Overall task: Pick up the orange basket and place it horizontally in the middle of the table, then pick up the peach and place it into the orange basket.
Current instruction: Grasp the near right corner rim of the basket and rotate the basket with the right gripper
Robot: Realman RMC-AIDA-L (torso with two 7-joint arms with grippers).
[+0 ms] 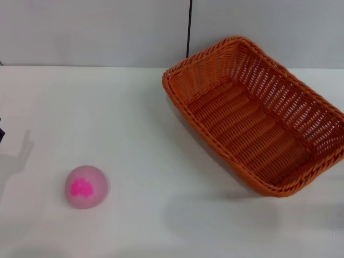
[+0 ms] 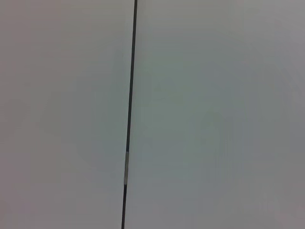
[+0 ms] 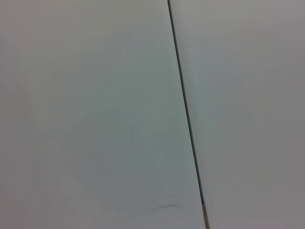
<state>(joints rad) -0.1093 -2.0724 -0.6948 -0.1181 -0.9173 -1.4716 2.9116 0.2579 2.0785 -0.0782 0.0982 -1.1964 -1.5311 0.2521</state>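
The orange basket [image 1: 258,115] lies on the white table [image 1: 134,123] at the right, turned at a slant, its long side running from the far middle toward the near right edge. It holds nothing. The peach [image 1: 87,186], pale pink with a magenta blotch facing me, rests on the table at the near left, well apart from the basket. Neither gripper shows in the head view. Both wrist views show only a pale grey wall with a dark seam [image 2: 128,114] [image 3: 187,114].
A grey wall with a vertical dark seam [image 1: 188,29] rises behind the table's far edge. A small dark bit [image 1: 1,131] shows at the left border, with a faint shadow beside it on the table.
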